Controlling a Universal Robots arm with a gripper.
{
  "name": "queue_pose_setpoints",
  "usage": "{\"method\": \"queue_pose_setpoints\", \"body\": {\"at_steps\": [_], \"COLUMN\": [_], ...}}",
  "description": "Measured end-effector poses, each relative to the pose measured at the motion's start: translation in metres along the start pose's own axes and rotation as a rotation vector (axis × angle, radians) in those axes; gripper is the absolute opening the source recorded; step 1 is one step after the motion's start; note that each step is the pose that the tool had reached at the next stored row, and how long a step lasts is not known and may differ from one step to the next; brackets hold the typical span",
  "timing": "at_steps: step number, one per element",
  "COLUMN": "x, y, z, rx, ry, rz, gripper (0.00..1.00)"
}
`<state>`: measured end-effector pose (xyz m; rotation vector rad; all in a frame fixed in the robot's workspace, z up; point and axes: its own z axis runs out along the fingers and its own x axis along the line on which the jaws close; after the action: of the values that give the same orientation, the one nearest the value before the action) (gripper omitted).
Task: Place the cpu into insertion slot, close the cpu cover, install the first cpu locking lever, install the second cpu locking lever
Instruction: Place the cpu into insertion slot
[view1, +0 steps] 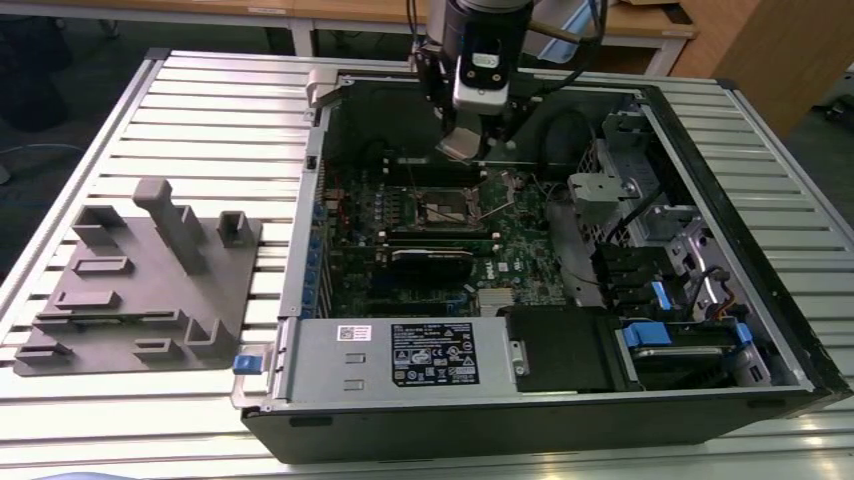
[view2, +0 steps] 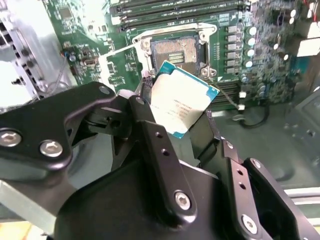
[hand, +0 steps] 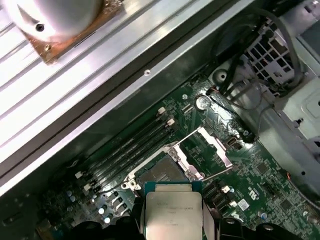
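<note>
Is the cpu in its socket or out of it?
Out. The gripper holds the cpu clear of the insertion slot, whose dark centre lies bare.

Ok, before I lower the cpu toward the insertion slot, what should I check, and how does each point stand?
1. Grip on the cpu: ok; the gripper holds it by two opposite edges, jaws shut.
2. Insertion slot free: ok; its dark centre is bare.
3. Cpu cover out of the way: ok; it stands swung open beside the slot.
4. Cpu square to the slot: not ok; in both wrist views its edges look turned against the slot's.
5. Cpu centred over the slot: cannot tell.
6. Corner mark matched to the slot: cannot tell.
</note>
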<state>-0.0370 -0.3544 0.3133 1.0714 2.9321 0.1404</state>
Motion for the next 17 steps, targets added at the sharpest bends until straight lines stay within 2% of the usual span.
{"method": "queue_pose_setpoints", "body": {"at_steps": [17], "x": [0.0], "y": [-0.0002], "z": [0.0015], "rx": [-0.0047], "ry": [-0.0278], "rz": [0.308], "gripper": [0.54]}}
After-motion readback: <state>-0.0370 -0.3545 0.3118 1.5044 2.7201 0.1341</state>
